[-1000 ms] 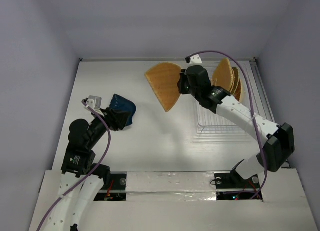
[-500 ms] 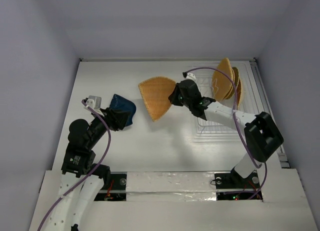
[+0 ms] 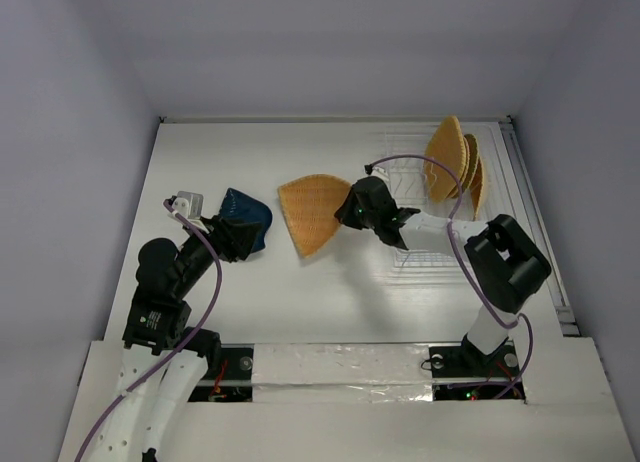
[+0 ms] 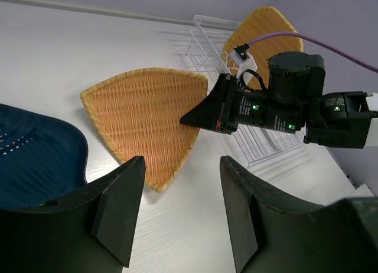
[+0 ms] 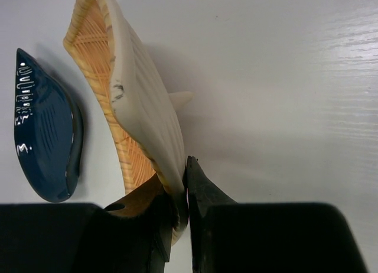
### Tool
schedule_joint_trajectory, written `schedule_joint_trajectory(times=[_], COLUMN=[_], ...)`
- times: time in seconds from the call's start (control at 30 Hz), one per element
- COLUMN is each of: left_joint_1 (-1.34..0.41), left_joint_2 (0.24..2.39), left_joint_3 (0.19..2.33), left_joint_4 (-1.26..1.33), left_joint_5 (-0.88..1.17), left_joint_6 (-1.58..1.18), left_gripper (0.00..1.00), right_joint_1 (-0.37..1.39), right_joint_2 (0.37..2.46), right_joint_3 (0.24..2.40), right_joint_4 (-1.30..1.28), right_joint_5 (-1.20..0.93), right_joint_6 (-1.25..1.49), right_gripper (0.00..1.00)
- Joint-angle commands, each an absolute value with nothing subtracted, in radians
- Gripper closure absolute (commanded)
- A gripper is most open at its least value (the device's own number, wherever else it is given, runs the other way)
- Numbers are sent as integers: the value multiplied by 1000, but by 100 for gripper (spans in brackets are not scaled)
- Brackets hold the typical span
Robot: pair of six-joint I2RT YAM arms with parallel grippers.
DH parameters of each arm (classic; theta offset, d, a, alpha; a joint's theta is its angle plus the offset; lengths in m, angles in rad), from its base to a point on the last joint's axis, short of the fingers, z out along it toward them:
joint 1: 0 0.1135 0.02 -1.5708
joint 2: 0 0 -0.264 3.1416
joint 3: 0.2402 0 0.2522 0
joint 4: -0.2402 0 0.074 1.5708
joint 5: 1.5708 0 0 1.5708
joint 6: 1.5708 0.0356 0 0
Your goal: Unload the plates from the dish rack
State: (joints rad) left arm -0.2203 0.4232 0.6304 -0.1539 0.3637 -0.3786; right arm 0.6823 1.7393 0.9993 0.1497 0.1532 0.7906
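Note:
My right gripper [image 3: 350, 210] is shut on the rim of an orange-tan woven, leaf-shaped plate [image 3: 312, 214]. It holds the plate tilted, low over the table, left of the white wire dish rack [image 3: 440, 244]. The right wrist view shows the plate's pale underside [image 5: 139, 107] pinched between the fingers [image 5: 182, 211]. Three more woven plates [image 3: 448, 160] stand upright at the rack's far end. A dark blue plate [image 3: 247, 220] lies on the table beside my left gripper [image 3: 232, 239]. The left gripper [image 4: 180, 214] is open and empty; the blue plate [image 4: 35, 161] sits just left of its left finger.
The table is white, with grey walls on the left, far and right sides. The rack [image 4: 260, 143] lies along the right edge. The right arm [image 3: 500, 262] arcs over the rack's near part. Bare table [image 3: 300, 302] lies between the two arms.
My right gripper has carried the woven plate away from the rack, leftward, nearer and lower toward the table. The left arm and the blue plate have not moved.

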Motion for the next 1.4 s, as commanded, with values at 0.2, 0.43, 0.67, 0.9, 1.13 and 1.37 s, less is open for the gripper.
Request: schedule_joint_trajectory(times=[0.2,0.43,0.67,0.9,1.13,1.37], left_joint_1=[-213,-213,-213,-213,-213,-232], left_joint_2=[425,422,423,419,411,403], left_joint_3=[621,624,624,623,624,627], left_joint_4=[-98,-103,-100,-104,-104,-107], left_joint_5=[377,373,374,368,368,367], left_joint_6=[-385,-383,-385,-385,-383,-380], left_gripper=[50,50,50,50,51,51], right_joint_1=[693,703,750,750,488,299], right_joint_2=[1758,1741,1583,1369,1166,1152], right_joint_3=[960,945,950,951,989,1051], right_joint_4=[287,237,137,3,-188,-261], right_joint_5=[156,219,288,423,547,580], right_joint_6=[838,828,770,671,508,414], right_gripper=[56,38,14,87,100,96])
